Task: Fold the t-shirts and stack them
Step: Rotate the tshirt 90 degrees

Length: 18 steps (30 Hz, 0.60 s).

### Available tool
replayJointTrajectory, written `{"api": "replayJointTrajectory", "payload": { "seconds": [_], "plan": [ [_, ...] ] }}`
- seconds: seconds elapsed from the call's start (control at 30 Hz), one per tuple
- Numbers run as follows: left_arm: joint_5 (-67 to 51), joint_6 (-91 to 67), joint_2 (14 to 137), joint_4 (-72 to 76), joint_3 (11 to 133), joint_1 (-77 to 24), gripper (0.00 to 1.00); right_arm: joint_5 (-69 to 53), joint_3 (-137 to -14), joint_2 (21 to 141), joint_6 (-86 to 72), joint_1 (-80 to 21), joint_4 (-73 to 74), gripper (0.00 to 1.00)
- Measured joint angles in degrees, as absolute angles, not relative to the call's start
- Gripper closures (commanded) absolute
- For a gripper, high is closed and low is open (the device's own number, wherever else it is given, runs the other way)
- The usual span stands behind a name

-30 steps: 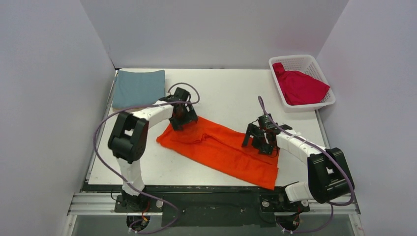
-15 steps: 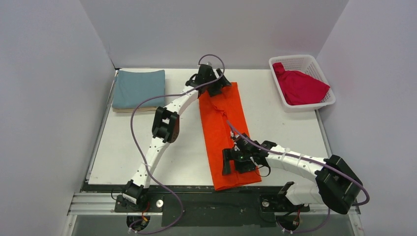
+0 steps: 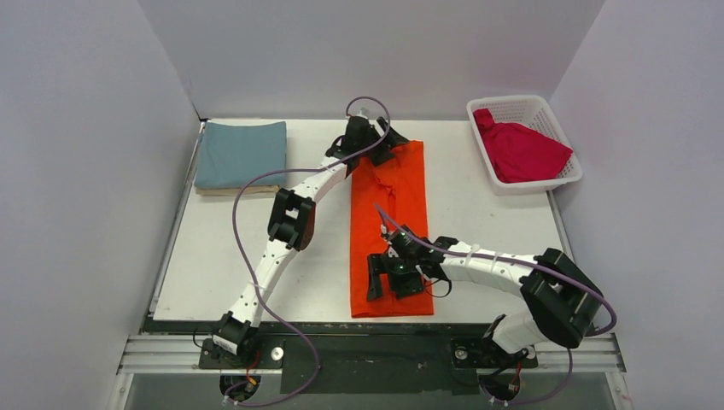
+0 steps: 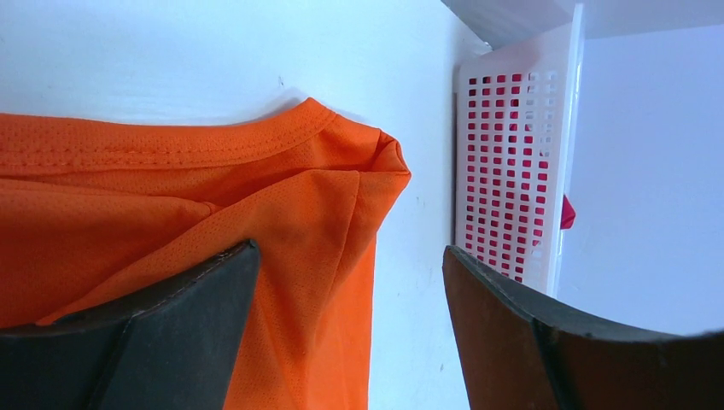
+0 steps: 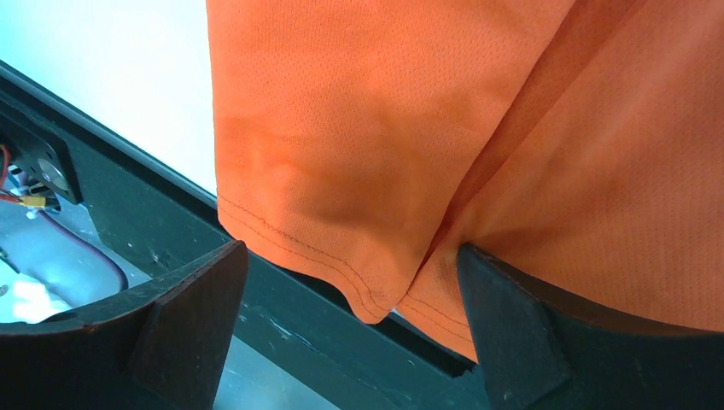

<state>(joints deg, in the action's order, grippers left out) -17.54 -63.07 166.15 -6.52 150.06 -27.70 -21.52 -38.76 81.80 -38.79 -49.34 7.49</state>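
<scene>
No text, label, brand mark, number or sign can be read in any view. The orange t-shirt point(image 3: 401, 192), seen close up in both wrist views, shows only plain mesh cloth and stitched hems.

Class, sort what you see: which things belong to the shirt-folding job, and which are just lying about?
Job:
bright orange cloth t-shirt
folded teal-blue cloth t-shirt
beige cloth shirt under it
crimson red cloth t-shirt

Lying about:
white plastic lattice basket
white tabletop
</scene>
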Motion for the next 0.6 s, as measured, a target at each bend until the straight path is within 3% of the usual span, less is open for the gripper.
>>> {"api": "replayJointTrajectory", "payload": {
  "seconds": [0.3,0.6],
  "plan": [
    [-17.10,-59.40,164.53,-7.99,148.94,-27.75,0.10,-18.00,-42.70,84.25,-40.05,-49.56,10.98,0.12],
    [-13.69,-48.27,148.97,-19.86,143.92,-28.08,0.10,-6.87,-43.75,62.67,-39.42,-48.88,21.19,0.10]
  ]
}}
